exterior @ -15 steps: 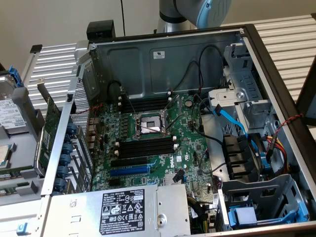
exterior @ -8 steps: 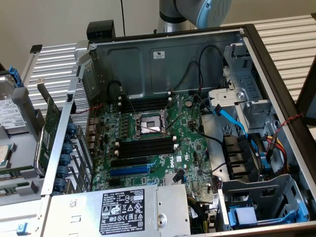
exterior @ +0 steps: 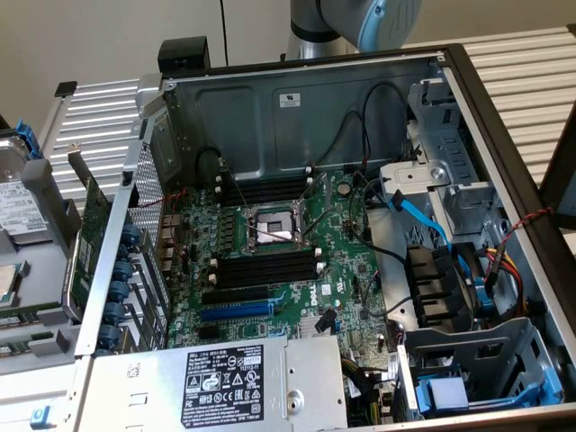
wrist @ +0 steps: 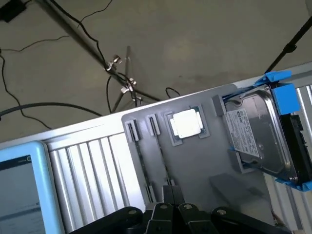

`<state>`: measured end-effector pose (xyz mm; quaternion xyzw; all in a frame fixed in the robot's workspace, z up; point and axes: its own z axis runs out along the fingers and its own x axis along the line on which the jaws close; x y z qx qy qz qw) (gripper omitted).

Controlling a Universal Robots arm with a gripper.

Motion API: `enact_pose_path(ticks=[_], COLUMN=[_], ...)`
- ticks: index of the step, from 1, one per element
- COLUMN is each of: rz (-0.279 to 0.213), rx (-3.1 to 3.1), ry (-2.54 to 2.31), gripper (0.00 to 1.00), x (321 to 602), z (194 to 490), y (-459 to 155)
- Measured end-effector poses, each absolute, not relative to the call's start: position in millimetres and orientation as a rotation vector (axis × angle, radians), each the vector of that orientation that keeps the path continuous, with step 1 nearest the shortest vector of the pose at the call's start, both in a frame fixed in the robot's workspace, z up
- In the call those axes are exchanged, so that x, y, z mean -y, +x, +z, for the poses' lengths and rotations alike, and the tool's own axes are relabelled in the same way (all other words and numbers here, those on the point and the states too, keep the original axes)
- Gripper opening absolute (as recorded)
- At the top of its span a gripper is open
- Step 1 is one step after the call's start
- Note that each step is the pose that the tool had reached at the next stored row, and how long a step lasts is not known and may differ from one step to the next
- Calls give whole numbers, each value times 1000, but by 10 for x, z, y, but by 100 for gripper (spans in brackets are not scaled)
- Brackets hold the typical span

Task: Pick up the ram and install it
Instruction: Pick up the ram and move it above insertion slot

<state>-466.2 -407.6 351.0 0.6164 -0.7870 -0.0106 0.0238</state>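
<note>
Outside the computer, the gripper hangs over a grey tray, its black fingers pressed fully together with nothing seen between them. The ram stands on edge in a narrow slot of that tray, one end just by the fingertips. A second stick stands in the slot beside it (both are seen edge-on, so chips and label cannot be made out).

Next along the tray a CPU sits in a square recess. Beyond it lies a hard drive in a blue bracket. On the sticks' other side are a ribbed tabletop and a pale blue tablet.

In the exterior view the tray lies at the left of the open case, and the arm rises behind the far wall. Inside, black memory slots with white end clips flank the socket on the motherboard. The ram is not yet in them. A power supply runs along the near edge.
</note>
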Motion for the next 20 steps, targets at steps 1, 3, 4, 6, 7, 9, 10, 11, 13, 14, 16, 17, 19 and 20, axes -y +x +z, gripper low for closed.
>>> enact_pose_path(ticks=[1,3,4,6,7,9,10,11,13,14,16,17,19,20], rz=[-32,-29,-28,-25,-24,-22,-22,-21,-21,-21,-21,-21,-21,-21], rx=[2418,2382,2364,2326,2308,2276,2260,2247,2242,2242,2242,2242,2242,2242], ry=[1930,1972,1993,2036,2056,2090,2107,2121,2126,2126,2127,2126,2127,2127], gripper=[10,10,10,10,10,10,10,10,10,10,10,10,17,17], x=[4076,4076,4076,4076,4076,4076,4076,4076,4076,4076,4076,4076,4076,4076], z=[3509,3510,3510,3510,3510,3510,3510,3510,3510,3510,3510,3510,3510,3510], y=[-4662,-4662,-4662,-4662,-4662,-4662,-4662,-4662,-4662,-4662,-4662,-4662,-4662,-4662])
